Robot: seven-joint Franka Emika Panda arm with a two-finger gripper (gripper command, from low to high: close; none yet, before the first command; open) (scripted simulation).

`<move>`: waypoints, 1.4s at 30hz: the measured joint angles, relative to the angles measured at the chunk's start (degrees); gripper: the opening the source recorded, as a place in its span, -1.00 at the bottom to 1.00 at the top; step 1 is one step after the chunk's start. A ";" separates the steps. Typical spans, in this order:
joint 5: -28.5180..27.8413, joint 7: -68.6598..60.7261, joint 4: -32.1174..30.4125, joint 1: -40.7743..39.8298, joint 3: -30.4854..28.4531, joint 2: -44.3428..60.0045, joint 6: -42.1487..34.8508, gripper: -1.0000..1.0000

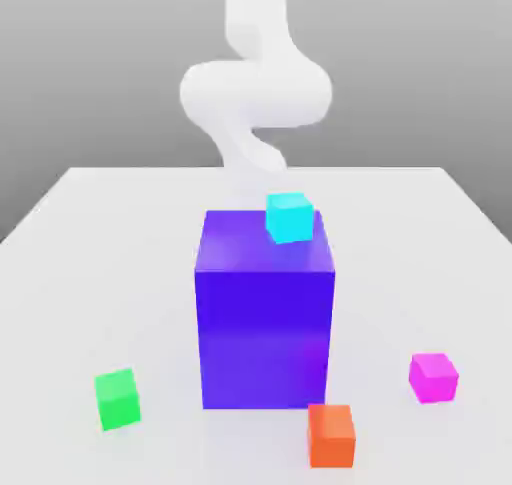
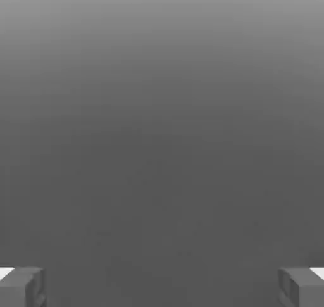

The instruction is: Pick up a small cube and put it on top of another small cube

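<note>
One small magenta-pink cube sits on the white table, toward the exterior view's right and near the front edge, standing free with bare surface all around it. Nothing touches it and nothing rests on it.

Three other small cubes are in the scene, one of each colour. An orange cube lies just in front of the big block, a little to the exterior view's left of the magenta one and nearer the camera; the two are near but apart. A green cube lies near the front of the block, toward the exterior view's left, well apart from the magenta cube. A cyan cube rests on top of the single big blue-purple block, near that block's rear right corner and turned slightly off square to it.

The block stands upright at the middle of the table and hides whatever table lies directly behind it, along with the lower part of the arm. One white arm rises behind the block; its form is pale and soft against the grey backdrop, its top is cut off by the frame, and its lower end disappears behind the cyan cube and the block.

In the hand view the gripper shows as two grey fingertips at opposite corners of the frame, both cut off by the edge. The jaws stand wide apart with nothing between them, and beyond them lies only plain grey.
</note>
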 joint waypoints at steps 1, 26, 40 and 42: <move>-0.32 1.35 -0.81 -0.12 1.41 2.24 1.14 0.00; -15.86 36.46 -17.00 9.44 19.91 53.52 27.83 0.00; -22.41 41.65 -15.53 14.54 13.56 59.68 32.31 -1.00; -18.47 38.66 -16.42 12.21 16.73 56.39 30.01 -1.00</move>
